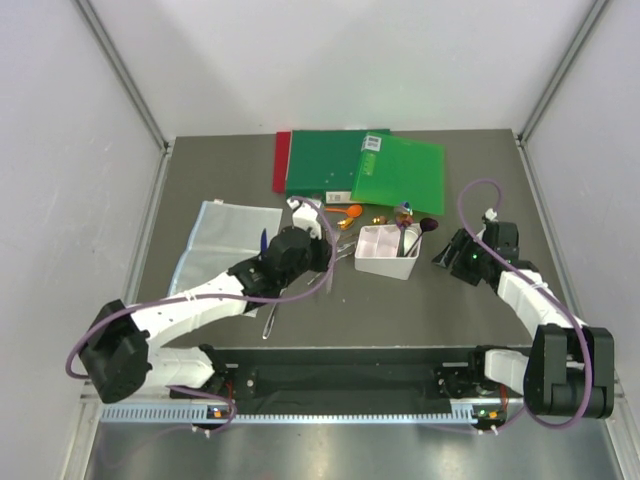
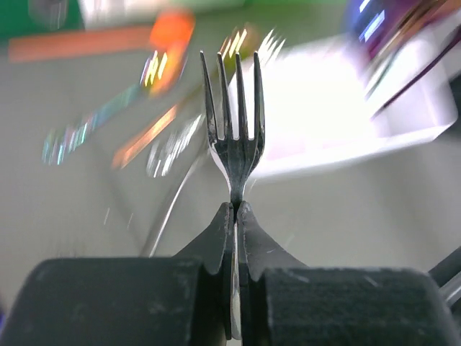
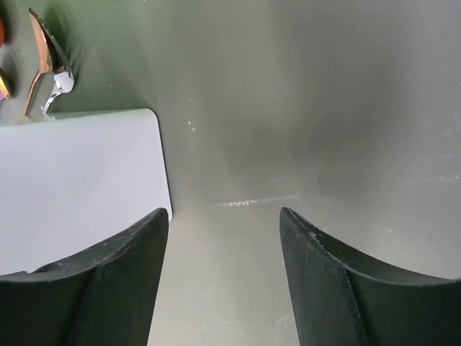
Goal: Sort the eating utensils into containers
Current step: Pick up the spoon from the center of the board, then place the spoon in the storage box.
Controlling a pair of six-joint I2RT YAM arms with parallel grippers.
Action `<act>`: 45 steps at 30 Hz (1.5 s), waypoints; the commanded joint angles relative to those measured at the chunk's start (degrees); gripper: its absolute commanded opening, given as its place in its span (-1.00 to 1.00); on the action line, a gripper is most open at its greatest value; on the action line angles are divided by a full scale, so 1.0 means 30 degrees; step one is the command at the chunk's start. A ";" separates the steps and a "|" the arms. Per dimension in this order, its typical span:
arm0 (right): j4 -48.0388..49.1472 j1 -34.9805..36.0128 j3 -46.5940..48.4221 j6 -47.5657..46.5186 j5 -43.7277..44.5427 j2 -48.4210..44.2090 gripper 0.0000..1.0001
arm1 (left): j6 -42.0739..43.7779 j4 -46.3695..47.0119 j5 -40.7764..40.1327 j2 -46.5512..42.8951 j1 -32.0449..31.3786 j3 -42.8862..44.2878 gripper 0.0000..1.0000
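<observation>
My left gripper (image 2: 236,205) is shut on a silver fork (image 2: 234,122), tines pointing away, held above the table left of the white divided bin (image 1: 388,251). In the top view the left gripper (image 1: 322,262) sits beside loose utensils (image 1: 345,250). The bin (image 2: 317,108) looks blurred in the left wrist view, with purple utensils (image 2: 410,43) in it. An orange spoon (image 1: 352,211) lies behind the bin. My right gripper (image 3: 223,216) is open and empty, just right of the bin's wall (image 3: 79,187); it also shows in the top view (image 1: 445,256).
Green and red folders (image 1: 365,165) lie at the back. A clear plastic sheet (image 1: 222,240) lies at the left. A silver utensil (image 1: 270,318) lies near the front under the left arm. A copper and silver handle (image 3: 45,58) shows beyond the bin.
</observation>
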 commanded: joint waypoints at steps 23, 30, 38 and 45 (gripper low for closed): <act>-0.0124 -0.0171 0.1215 -0.0787 -0.0252 0.0531 0.27 | 0.1465 1.1397 0.0098 0.9225 -0.0018 0.7417 -1.00; 0.0080 -0.0171 0.1186 -0.0729 -0.0310 0.0912 0.28 | 0.1086 1.1309 0.0654 0.9956 -0.0018 0.7945 -1.00; 0.0022 -0.0171 0.1245 -0.0729 -0.0310 0.0824 0.27 | 0.0411 1.2158 0.1270 1.1450 -0.0047 0.7653 -1.00; -0.0007 -0.0171 0.1245 -0.0816 -0.0251 0.0940 0.27 | 0.0645 1.1984 0.1270 1.1862 -0.0399 0.7447 -1.00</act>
